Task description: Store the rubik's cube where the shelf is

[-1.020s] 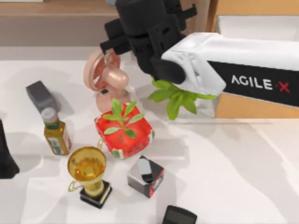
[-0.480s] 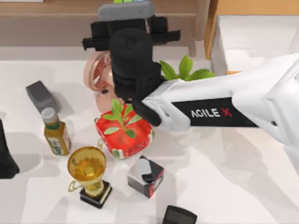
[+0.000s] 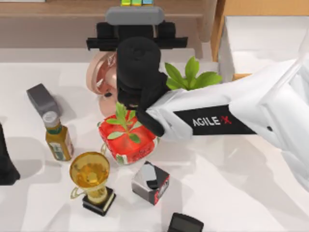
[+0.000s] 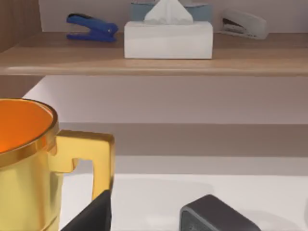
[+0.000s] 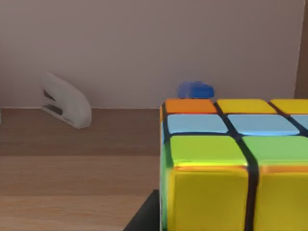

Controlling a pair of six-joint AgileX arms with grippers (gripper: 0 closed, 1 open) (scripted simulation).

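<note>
Where white R arm (image 3: 227,118) spans table: "AGILE X" readable.

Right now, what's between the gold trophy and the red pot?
Nothing: in the top view, bare white table separates the gold trophy from the red pot.

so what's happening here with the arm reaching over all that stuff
The right arm is stretched across the table with its right gripper at the shelf at the back, holding the rubik's cube. In the right wrist view the cube sits just above the shelf board, near a white stapler, and has not been let go. The left gripper is parked at the table's left edge, near the gold trophy.
</note>
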